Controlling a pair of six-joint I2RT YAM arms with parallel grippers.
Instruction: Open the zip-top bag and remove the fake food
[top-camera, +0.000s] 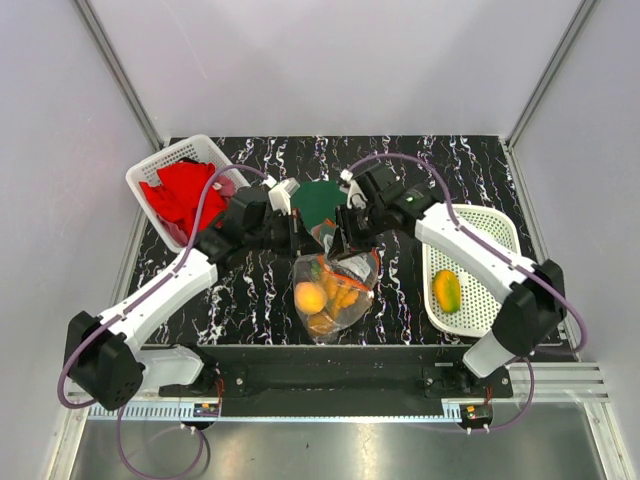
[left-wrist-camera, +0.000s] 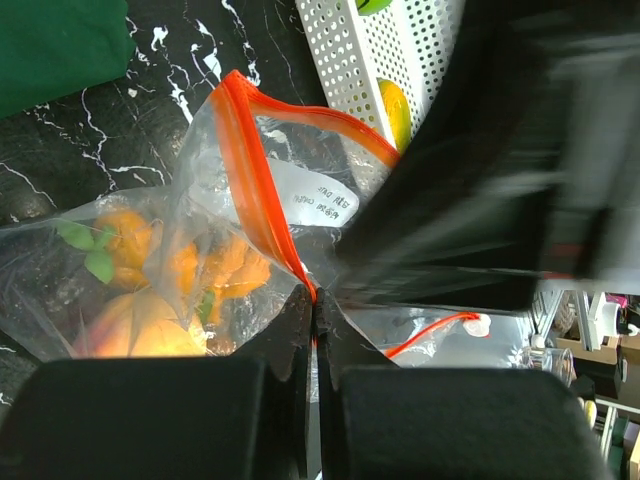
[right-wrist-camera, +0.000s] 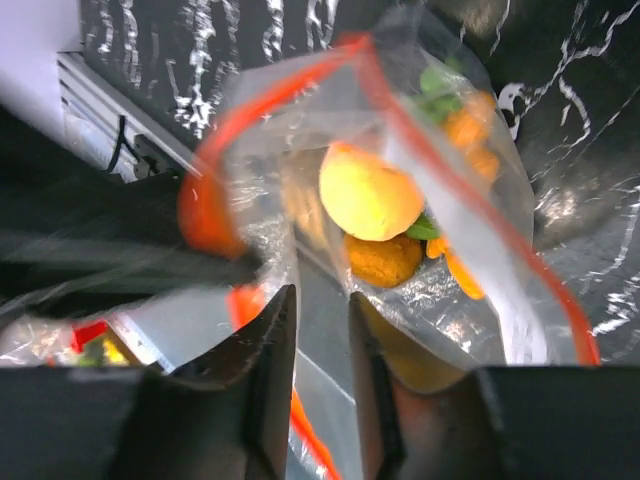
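Observation:
The clear zip-top bag (top-camera: 335, 290) hangs between both grippers at the table's middle, its orange-red zip strip (left-wrist-camera: 250, 170) gaping. The fake food (top-camera: 310, 297) sits inside: a yellow round fruit (right-wrist-camera: 370, 192), a rough orange piece (right-wrist-camera: 385, 260), and carrot-like pieces with green leaves (left-wrist-camera: 225, 270). My left gripper (left-wrist-camera: 314, 298) is shut on the zip strip at the bag's mouth. My right gripper (right-wrist-camera: 320, 295) is at the opposite lip. Its jaws stand a narrow gap apart, with the bag's clear film running between them. In the left wrist view the right arm (left-wrist-camera: 500, 200) is a dark blur.
A white basket (top-camera: 500, 235) at the right holds a yellow-green fruit (top-camera: 447, 290). Another white basket (top-camera: 180, 150) at the back left holds a red cloth (top-camera: 185, 195). A dark green cloth (top-camera: 318, 200) lies flat just behind the grippers.

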